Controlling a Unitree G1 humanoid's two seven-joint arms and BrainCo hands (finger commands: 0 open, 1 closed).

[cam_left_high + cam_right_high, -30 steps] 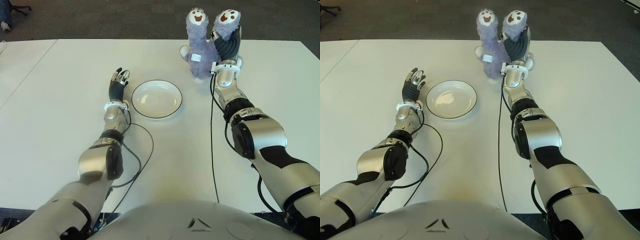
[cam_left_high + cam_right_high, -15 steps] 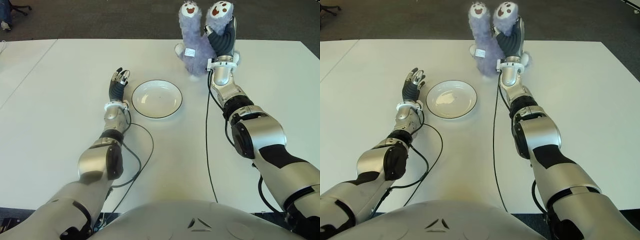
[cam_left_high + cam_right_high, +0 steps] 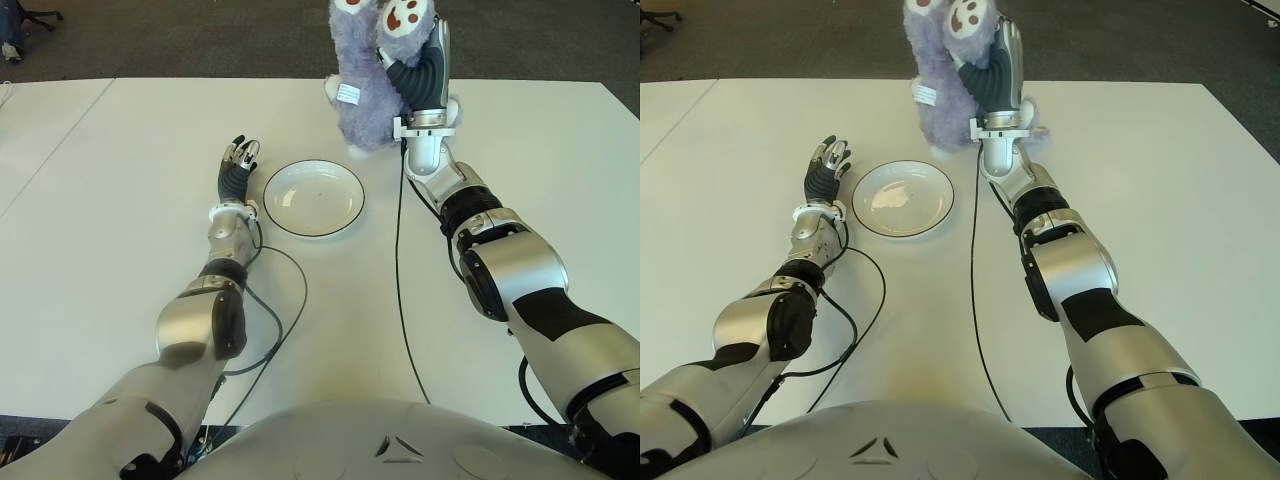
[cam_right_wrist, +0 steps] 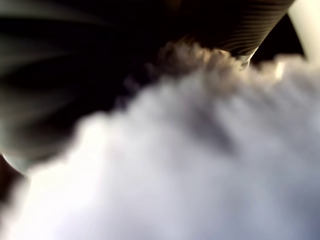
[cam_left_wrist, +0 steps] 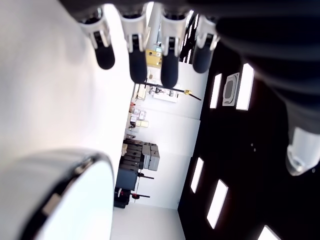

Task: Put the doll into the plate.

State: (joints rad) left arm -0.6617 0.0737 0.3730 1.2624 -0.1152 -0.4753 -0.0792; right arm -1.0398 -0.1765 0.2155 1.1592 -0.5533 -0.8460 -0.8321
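Doll position: the doll [image 3: 365,85] is held clear of the table [image 3: 520,150] at its far side, beyond the plate [image 3: 313,198] and toward the robot's right of it; its top is cut off by the upper edge of both eye views.
Key relation: the plate lies nearer the robot and to the left of the held doll; a carry leftward and toward the body, then a lowering, is judged to be required.
Long axis: roughly upright, two limbs pointing up, soles showing.
Right hand: the right hand [image 3: 420,80] is clenched around one limb of the doll; fur pressed against the palm fills the right wrist view.
Left hand: the left hand [image 3: 238,160] is seen just left of the plate, fingers extended and nothing held; idle.
Nearer hand: the left hand is closer to the plate, but the doll is carried by the right.
Doll appearance: shaggy lilac plush, white soles with brown pads, a white tag on its side.
Plate: white, dark rim, nothing in it.
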